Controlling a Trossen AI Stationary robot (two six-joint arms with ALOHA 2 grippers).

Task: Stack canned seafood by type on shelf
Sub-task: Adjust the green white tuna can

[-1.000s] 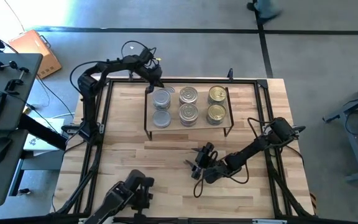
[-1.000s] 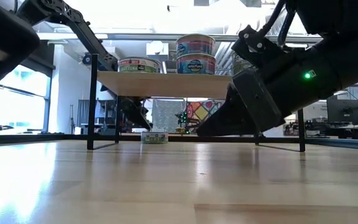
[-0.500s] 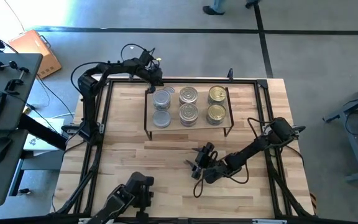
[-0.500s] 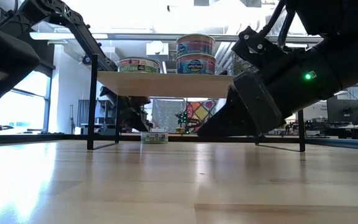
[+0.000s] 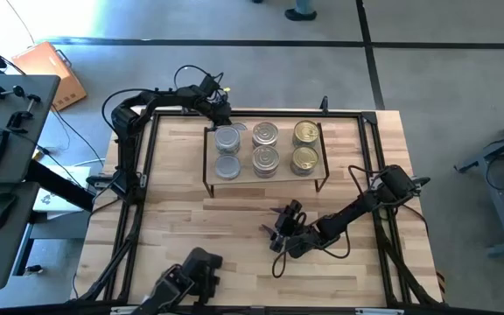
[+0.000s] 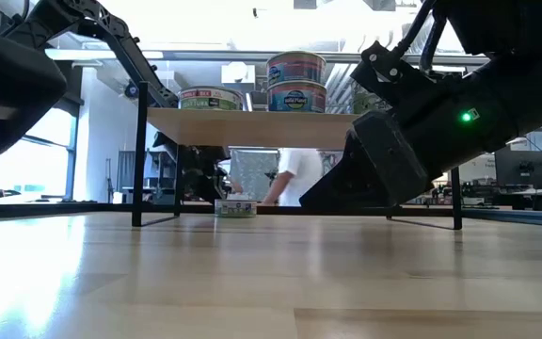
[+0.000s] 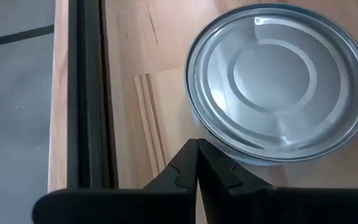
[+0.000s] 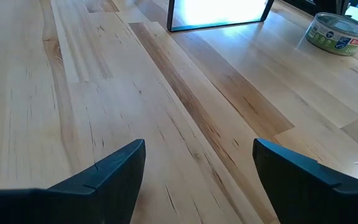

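The shelf [image 5: 280, 173] [image 6: 252, 127] stands at the table's far middle and carries silver-topped tins [image 5: 227, 166] at its left, pull-ring tins [image 5: 265, 158] in the middle and gold tins [image 5: 304, 158] at its right. One more silver-topped tin [image 7: 277, 78] [image 6: 235, 207] [image 8: 337, 34] stands on its base on the table behind the shelf. My left gripper [image 5: 223, 116] [image 7: 197, 143] is shut, its tips low beside that tin's wall. My right gripper [image 5: 278, 229] [image 8: 199, 146] hangs open over bare wood in front of the shelf. My left gripper has its shut fingertips [image 7: 191, 158] at the foot of the tin's side wall [image 7: 211, 135], slanting down from the table's far left. Whether they touch the wall I cannot tell. The tin stands upright on the table.
A black frame rail [image 7: 89, 93] runs along the table's edge close to the left gripper. A person [image 6: 285, 179] shows in the room beyond the shelf. The shelf's wire leg [image 8: 219, 26] stands ahead of the right gripper. A dark device [image 5: 186, 276] sits at the near edge.
My left gripper, still shut, has sunk a little toward the tin behind the shelf and rolled slightly. A person has come into the low view beyond the table.
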